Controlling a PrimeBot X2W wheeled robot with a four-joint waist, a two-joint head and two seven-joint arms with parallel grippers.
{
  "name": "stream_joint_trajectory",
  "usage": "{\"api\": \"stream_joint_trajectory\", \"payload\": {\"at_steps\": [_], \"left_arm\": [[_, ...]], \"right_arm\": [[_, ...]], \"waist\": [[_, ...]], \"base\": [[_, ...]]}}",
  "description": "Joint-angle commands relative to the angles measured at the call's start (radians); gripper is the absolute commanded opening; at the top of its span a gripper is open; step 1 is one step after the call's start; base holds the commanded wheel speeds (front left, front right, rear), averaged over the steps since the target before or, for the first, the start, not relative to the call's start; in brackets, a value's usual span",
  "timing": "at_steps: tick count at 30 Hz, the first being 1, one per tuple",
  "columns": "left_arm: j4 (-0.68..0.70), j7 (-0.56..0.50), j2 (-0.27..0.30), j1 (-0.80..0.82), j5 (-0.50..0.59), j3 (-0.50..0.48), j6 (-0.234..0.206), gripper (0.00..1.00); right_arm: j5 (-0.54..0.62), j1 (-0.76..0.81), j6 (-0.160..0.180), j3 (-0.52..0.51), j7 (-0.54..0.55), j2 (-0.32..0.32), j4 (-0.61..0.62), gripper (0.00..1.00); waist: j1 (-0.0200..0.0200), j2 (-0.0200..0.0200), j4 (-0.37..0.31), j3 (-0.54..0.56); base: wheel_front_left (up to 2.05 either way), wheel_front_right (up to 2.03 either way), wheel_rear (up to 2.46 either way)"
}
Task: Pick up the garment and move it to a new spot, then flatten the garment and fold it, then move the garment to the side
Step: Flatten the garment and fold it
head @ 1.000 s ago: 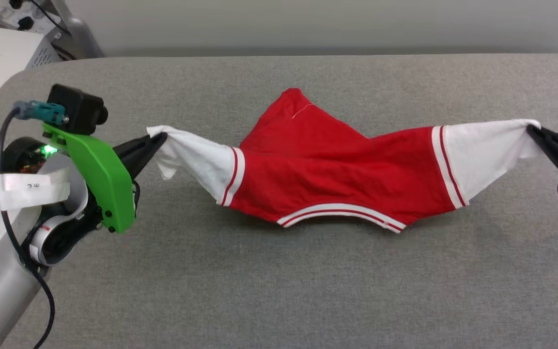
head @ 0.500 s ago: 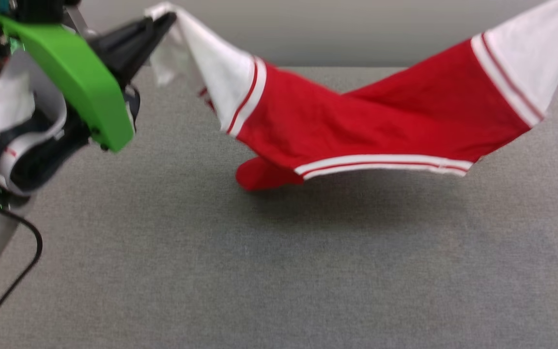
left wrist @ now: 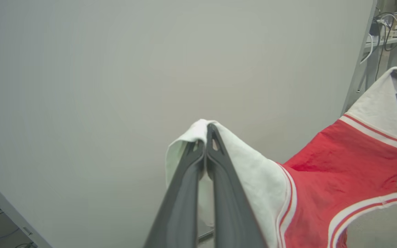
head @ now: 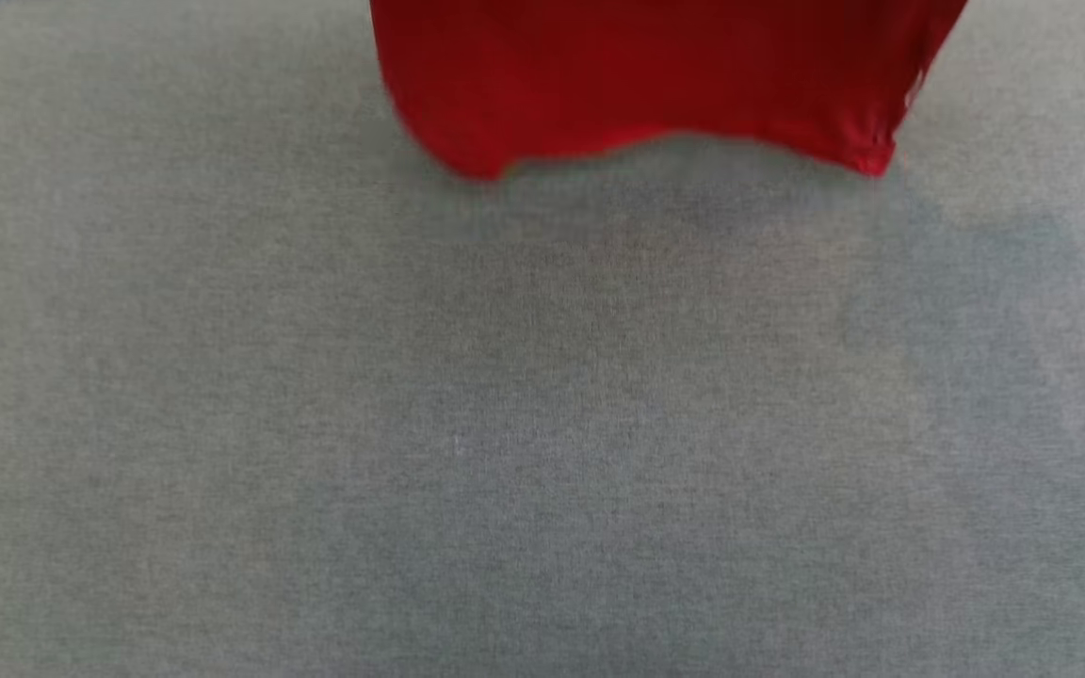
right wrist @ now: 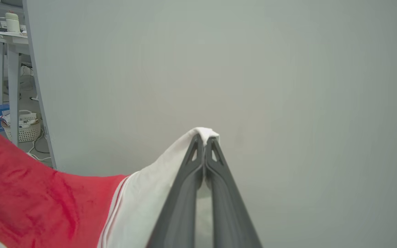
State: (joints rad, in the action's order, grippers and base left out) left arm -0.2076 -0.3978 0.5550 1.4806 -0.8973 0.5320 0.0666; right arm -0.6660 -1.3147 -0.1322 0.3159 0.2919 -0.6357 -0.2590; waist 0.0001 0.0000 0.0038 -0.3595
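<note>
I am holding the red jersey-style T-shirt with white short sleeves (left wrist: 336, 172) aloft, sleeve to sleeve: left jaws pinching one sleeve, right jaws the other. Its body is sagging between them, hem dangling at 12 o'clock over the grey fabric surface (head: 542, 424).

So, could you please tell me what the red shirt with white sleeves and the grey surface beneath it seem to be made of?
Red shirt with white sleeves: likely soft, matte knit cloth; it drapes and wrinkles loosely. Grey surface: apparently a matte woven fabric covering; a fine weave grain shows.
</note>
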Motion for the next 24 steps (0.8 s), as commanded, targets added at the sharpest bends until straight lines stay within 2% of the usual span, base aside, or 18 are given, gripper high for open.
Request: {"api": "stream_joint_trajectory", "payload": {"at_steps": [1,7,13,19,24], "left_arm": [[-0.036,0.018,-0.013,0.050,0.011,-0.009,0.009,0.00],[-0.194,0.083,-0.040,0.198,0.028,-0.033,0.033,0.00],[-0.297,0.147,-0.046,0.233,0.036,-0.026,0.050,0.00],[-0.350,0.215,-0.043,0.150,0.019,0.008,0.061,0.00],[-0.347,0.295,-0.023,0.008,-0.018,0.024,0.063,0.00]], "right_arm": [[0.020,-0.058,0.002,0.003,-0.021,0.011,-0.031,0.00],[0.075,-0.257,0.002,0.032,-0.084,0.051,-0.185,0.00],[0.094,-0.364,0.002,0.076,-0.151,0.086,-0.308,0.00],[0.065,-0.316,0.002,0.159,-0.225,0.106,-0.391,0.00],[0.006,-0.191,0.002,0.241,-0.304,0.117,-0.421,0.00]], "waist": [[-0.0001,0.0000,-0.012,-0.100],[-0.0001,0.0000,-0.015,-0.155],[-0.0001,0.0000,-0.007,-0.184],[-0.0001,0.0000,-0.006,-0.167],[-0.0001,0.0000,-0.009,-0.110]], "base": [[0.00,0.00,0.00],[0.00,0.00,0.00],[0.00,0.00,0.00],[0.00,0.00,0.00],[0.00,0.00,0.00]]}}
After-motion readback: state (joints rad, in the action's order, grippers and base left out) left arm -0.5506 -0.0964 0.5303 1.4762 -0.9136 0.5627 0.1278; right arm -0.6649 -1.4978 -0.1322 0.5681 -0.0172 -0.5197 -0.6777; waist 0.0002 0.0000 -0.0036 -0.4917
